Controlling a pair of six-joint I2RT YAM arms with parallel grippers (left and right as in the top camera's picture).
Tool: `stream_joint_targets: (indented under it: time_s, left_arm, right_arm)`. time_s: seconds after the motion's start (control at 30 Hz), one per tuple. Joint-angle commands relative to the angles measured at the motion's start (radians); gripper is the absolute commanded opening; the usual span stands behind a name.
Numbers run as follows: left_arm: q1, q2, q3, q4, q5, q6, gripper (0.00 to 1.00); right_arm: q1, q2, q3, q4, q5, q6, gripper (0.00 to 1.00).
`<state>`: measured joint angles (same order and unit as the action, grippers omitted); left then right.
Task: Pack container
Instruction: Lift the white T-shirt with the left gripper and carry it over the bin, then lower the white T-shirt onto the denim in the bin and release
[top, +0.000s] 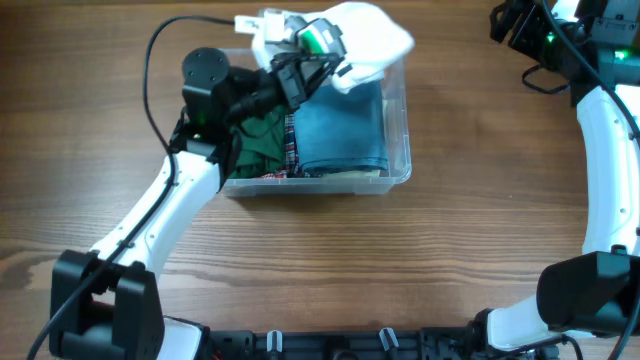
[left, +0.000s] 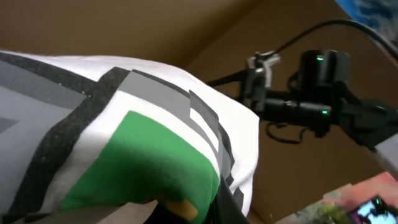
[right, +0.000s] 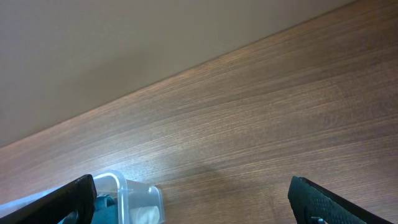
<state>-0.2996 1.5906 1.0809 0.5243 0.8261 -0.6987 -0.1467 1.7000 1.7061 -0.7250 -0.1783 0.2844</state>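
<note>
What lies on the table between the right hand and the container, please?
Nothing: in the overhead view, only bare wooden table separates the right hand from the container.

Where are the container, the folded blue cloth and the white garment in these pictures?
container (top: 401, 130): overhead view, right clear wall.
folded blue cloth (top: 345, 125): overhead view, its middle.
white garment (left: 155, 162): left wrist view, its green patch.

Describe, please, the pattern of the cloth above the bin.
White folded cloth with green block and grey stripes; clearest in left wrist view.
</note>
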Motion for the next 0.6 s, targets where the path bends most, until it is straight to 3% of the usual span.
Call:
stream_joint_targets:
  time_s: [0.0,0.37,0.57]
  left_arm:
    - [-0.062,0.017,0.088,0.006,-0.004,0.094,0.04]
    - [-0.155,0.063,0.094,-0.162,0.077,0.362,0.04]
    - [-0.14,0.134,0.095,-0.185,0.168,0.435,0.04]
  right_arm:
    - [0.002,0.011,-0.006,0.003,0.007,0.007,1.0]
    - [0.002,0.011,-0.006,0.003,0.006,0.006,1.0]
    - [0.002,0.011,-0.006,0.003,0.007,0.007,1.0]
